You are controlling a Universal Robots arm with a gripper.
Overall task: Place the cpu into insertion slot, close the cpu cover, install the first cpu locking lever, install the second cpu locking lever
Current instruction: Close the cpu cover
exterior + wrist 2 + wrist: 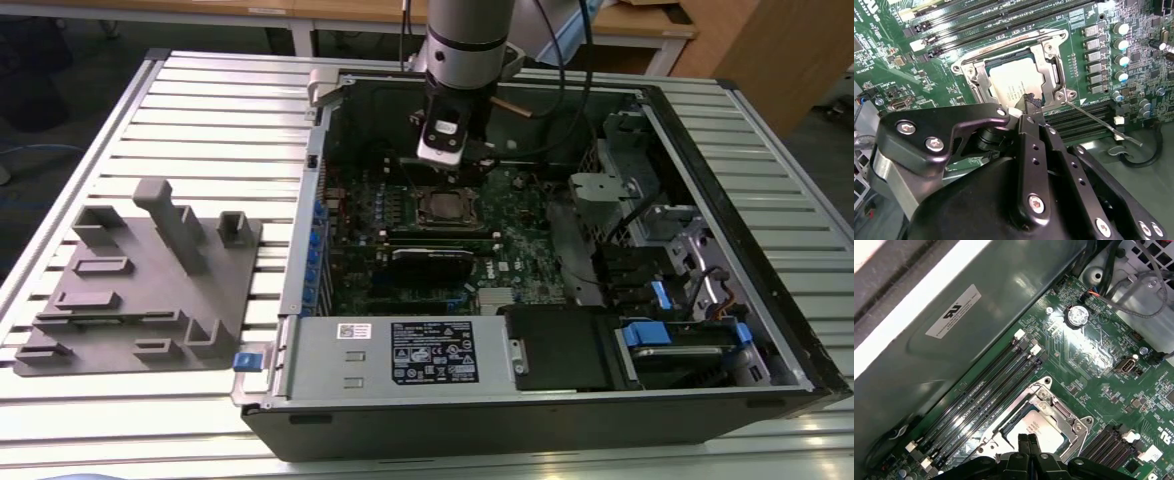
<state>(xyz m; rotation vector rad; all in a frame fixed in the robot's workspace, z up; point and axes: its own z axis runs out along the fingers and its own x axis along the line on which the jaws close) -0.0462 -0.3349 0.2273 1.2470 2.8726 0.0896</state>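
Note:
The cpu lies flat in the insertion slot on the green motherboard, its silvery top showing through the window of the cpu cover, which is down over it. One thin locking lever sticks out loose from the socket's corner across the dark slots. Another lever runs along the cover's far edge. My gripper hangs just above the socket's edge, shut with nothing between its fingers. In the first wrist view the fingertips sit over the cpu and cover.
Long memory slots flank the socket. A black card lies nearer the case front, beside the power supply. Drive bays and cables fill the exterior view's right. A grey fixture plate rests on the table at its left.

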